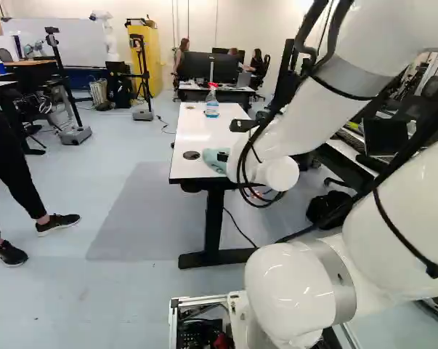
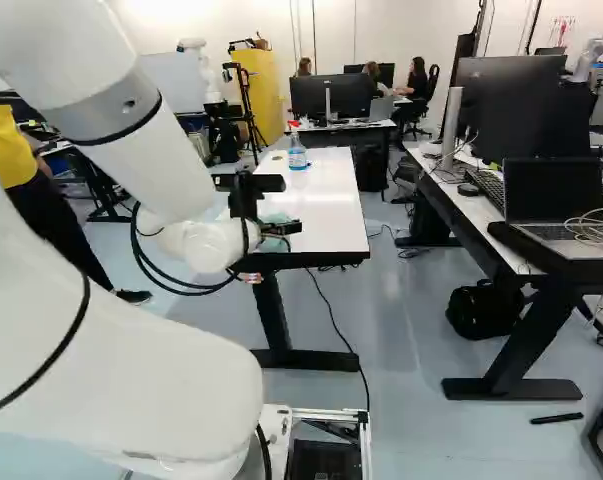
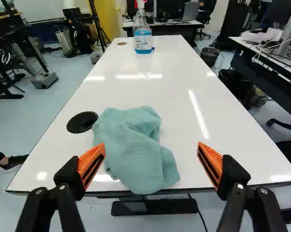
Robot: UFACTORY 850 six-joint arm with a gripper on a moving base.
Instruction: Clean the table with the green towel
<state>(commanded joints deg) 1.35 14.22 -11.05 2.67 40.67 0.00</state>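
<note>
In the right base view my gripper [image 2: 279, 228] hangs at the near end of the white table [image 2: 331, 205], beside the green towel [image 2: 273, 218]. The wrist view shows the gripper [image 3: 151, 164] wide open, its orange pads apart. Crumpled on the tabletop [image 3: 184, 140], the pale green towel [image 3: 131, 145] lies ahead of and between the fingers, nearer one of them, with nothing gripped. Its near edge reaches the table's near edge. In the left base view the towel [image 1: 216, 160] is partly hidden behind the arm.
A spray bottle [image 3: 143, 34] with blue liquid and a red top stands at the table's far end. A black round grommet [image 3: 82, 122] sits beside the towel. Another desk [image 2: 461, 215] with a laptop and monitors stands to the right. A person [image 1: 19, 174] stands at the left.
</note>
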